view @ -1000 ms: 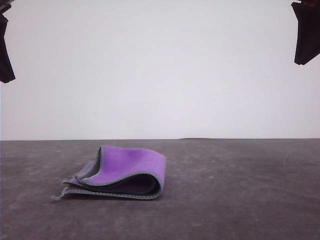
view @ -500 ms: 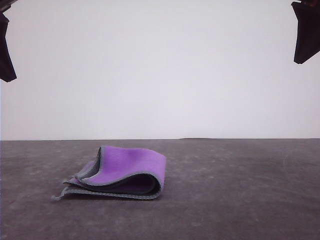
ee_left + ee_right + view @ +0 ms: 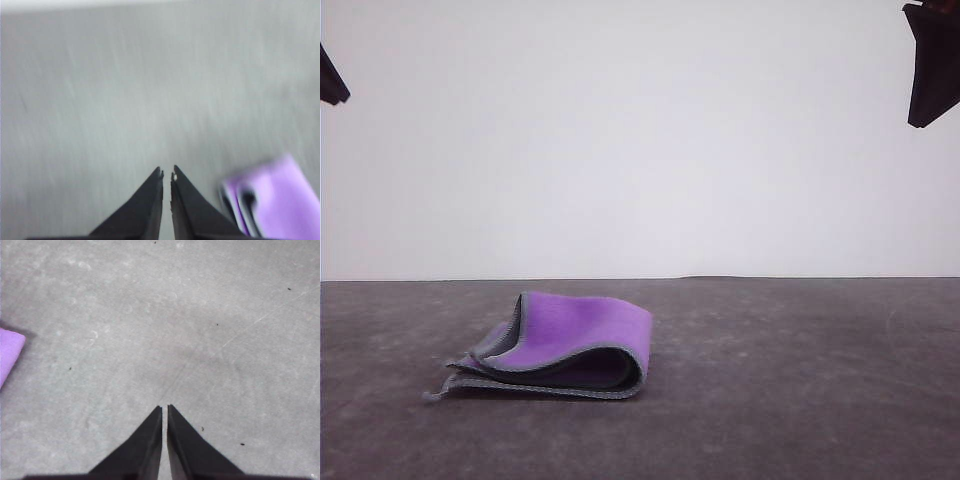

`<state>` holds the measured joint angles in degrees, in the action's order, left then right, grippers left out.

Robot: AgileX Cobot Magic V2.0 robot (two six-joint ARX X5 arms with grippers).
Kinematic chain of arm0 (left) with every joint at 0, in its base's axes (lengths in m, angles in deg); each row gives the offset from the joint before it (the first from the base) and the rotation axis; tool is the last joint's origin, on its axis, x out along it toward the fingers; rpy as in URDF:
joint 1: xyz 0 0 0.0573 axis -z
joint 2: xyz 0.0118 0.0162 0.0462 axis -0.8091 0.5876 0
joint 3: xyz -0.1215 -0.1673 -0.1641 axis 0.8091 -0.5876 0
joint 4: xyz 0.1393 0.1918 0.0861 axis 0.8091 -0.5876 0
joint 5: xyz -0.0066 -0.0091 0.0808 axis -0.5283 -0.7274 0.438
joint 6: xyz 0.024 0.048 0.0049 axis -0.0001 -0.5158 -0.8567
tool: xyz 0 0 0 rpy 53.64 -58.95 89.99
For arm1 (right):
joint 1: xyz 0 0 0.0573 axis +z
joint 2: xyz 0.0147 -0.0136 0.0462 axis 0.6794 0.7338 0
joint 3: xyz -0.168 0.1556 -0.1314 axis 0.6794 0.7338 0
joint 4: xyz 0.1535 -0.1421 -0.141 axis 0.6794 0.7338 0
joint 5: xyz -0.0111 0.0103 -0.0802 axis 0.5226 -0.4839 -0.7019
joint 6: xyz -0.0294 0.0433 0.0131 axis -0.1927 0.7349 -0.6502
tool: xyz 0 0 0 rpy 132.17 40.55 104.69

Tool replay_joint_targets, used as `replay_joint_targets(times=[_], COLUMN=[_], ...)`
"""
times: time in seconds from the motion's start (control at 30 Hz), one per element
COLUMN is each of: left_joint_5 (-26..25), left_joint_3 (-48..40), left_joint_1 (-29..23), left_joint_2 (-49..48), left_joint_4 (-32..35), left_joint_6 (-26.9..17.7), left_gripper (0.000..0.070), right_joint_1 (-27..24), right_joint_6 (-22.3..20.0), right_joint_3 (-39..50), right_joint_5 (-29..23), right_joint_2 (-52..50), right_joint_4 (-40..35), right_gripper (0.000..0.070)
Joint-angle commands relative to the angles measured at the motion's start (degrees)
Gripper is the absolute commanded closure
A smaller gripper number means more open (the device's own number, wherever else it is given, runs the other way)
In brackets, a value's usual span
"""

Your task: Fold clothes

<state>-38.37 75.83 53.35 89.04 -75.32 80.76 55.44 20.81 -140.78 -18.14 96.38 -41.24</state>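
The cloth (image 3: 555,345) lies folded on the table (image 3: 800,380), left of centre in the front view and set back from the front edge of the surface. Its bright purple face is turned outward on top, the dark charcoal face lines the inside of the fold, and the light grey stitched hem runs along the rounded fold on the right end and the layered edges on the left. The upper layer arches up rather than lying flat.

The table is a dark grey, faintly mottled surface with small specks and a few thin pale scratches. Behind it stands a plain white wall (image 3: 640,140).

The left gripper (image 3: 166,176) is seen from its wrist camera with its 2 black fingers nearly closed, only a thin slit between the tips and nothing held; that picture is blurred, and the cloth's purple corner (image 3: 272,200) sits just beside the fingers. The right gripper (image 3: 164,409) has its fingers likewise almost together and empty, over bare table, with a purple edge of the cloth (image 3: 10,352) well apart at the frame's side. In the front view both grippers are high at the upper corners, clear of the cloth.
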Motion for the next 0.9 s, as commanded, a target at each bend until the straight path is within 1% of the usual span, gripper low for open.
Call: replay_joint_targets(times=[0.0,0.07,0.17,0.23,0.37,0.57,0.7,0.87], left_joint_5=[1.55,5.27,12.78,15.27,15.86,16.84,17.41,18.47], left_joint_3=[-8.16,-15.65,-24.63,-29.12,-35.45,-41.66,-42.89,-42.89], left_joint_1=[-0.21,-0.25,-0.4,-0.54,-1.46,-1.65,-1.64,-1.86], left_joint_2=[-5.12,-11.74,-20.94,-25.93,-33.34,-41.8,-44.74,-48.62], left_joint_4=[9.56,14.48,17.26,18.45,18.64,17.03,14.79,9.17], left_joint_6=[3.42,5.36,8.81,9.38,11.29,11.57,11.47,11.3], left_gripper=[0.0684,0.0684,0.0684,0.0684,0.0684,0.0684,0.0684,0.0684], right_joint_1=[0.02,0.02,0.02,0.02,0.02,0.02,0.02,0.02], right_joint_6=[-0.02,-0.02,-0.02,-0.02,-0.02,-0.02,-0.02,-0.02], right_joint_3=[-0.9,-0.9,-0.9,-0.9,-0.9,-0.9,-0.9,-0.9], right_joint_5=[0.01,0.0,0.0,0.01,0.0,0.0,0.0,0.0], right_joint_2=[0.59,0.59,0.59,0.59,0.59,0.59,0.59,0.59], right_joint_4=[-0.55,-0.55,-0.55,-0.55,-0.55,-0.55,-0.57,-0.57], right_gripper=[0.069,0.069,0.069,0.069,0.069,0.069,0.069,0.069])
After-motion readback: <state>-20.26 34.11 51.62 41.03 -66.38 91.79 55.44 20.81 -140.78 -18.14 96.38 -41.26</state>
